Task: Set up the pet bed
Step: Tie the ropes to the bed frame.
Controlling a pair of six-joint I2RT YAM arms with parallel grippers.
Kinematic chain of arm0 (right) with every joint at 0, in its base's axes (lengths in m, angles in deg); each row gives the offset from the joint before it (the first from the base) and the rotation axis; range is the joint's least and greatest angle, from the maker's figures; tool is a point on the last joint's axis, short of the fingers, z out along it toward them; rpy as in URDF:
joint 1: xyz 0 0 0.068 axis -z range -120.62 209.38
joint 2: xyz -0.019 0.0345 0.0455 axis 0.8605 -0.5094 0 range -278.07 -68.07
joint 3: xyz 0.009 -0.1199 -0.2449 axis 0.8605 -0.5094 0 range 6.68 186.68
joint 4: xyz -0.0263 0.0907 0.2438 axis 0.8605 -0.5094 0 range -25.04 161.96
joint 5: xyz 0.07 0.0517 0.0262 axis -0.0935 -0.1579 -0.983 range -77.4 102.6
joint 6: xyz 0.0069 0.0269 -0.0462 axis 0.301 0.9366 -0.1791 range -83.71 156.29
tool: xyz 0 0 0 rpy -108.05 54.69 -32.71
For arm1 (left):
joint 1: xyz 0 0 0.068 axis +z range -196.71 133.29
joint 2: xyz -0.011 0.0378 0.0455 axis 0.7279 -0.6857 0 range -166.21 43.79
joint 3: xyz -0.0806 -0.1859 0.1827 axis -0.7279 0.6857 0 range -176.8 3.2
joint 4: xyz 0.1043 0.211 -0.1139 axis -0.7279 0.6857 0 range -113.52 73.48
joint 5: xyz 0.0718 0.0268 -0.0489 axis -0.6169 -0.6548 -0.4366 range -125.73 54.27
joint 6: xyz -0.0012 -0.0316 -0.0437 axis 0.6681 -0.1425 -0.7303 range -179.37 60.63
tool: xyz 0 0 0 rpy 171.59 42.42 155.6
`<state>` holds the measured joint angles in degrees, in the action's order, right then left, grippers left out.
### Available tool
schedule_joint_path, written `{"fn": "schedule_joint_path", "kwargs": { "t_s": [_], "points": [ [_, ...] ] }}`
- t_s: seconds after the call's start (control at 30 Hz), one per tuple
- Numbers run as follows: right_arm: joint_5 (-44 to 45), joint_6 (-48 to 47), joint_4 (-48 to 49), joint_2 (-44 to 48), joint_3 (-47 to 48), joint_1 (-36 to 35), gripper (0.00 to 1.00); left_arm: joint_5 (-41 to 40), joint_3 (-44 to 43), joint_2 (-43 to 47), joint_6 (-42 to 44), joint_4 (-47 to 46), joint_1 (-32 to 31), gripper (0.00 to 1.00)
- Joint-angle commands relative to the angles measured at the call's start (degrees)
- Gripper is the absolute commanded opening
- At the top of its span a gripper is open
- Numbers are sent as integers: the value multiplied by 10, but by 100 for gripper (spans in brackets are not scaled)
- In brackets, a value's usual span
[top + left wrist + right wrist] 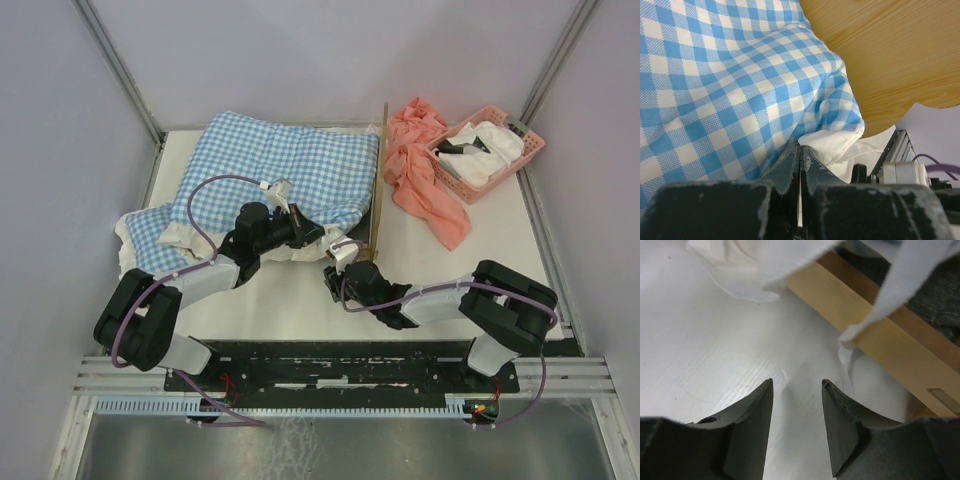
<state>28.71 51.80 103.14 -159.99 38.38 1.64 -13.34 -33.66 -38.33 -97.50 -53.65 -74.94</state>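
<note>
You have one white table with everything on it. The biggest thing there is the one checked cushion. It is draped over the bed and hides nearly all of it from above. In the top view only the headboard's thin wooden edge shows, along the cushion's right side. The right wrist view adds a side rail and a patch of grey base under the white frill. One pink cloth lies crumpled just right of the headboard, reaching the basket. That single pink basket sits at the far right corner. It holds white cloth and something dark that you can't make out at this size.

Your left gripper has its fingers pressed together on the cushion's edge, where check meets frill, close beside the headboard. Your right gripper stands with its fingers partly apart over bare table near the rail. It grips nothing.
</note>
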Motion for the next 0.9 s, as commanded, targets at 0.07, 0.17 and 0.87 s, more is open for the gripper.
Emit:
{"fn": "schedule_joint_path", "kwargs": {
  "t_s": [0.07, 0.17, 0.87],
  "points": [
    [151, 36, 85, -36, 53, -66, 50, -8, -3, -6, 6, -22, 4, 3],
    [215, 51, 51, -62, 88, -78, 52, -7, 1, -3, 6, -24, 4, 3],
    [461, 41, 34, -168, 161, -78, 60, -5, 12, 4, -6, -34, 4, 3]
  ]
}}
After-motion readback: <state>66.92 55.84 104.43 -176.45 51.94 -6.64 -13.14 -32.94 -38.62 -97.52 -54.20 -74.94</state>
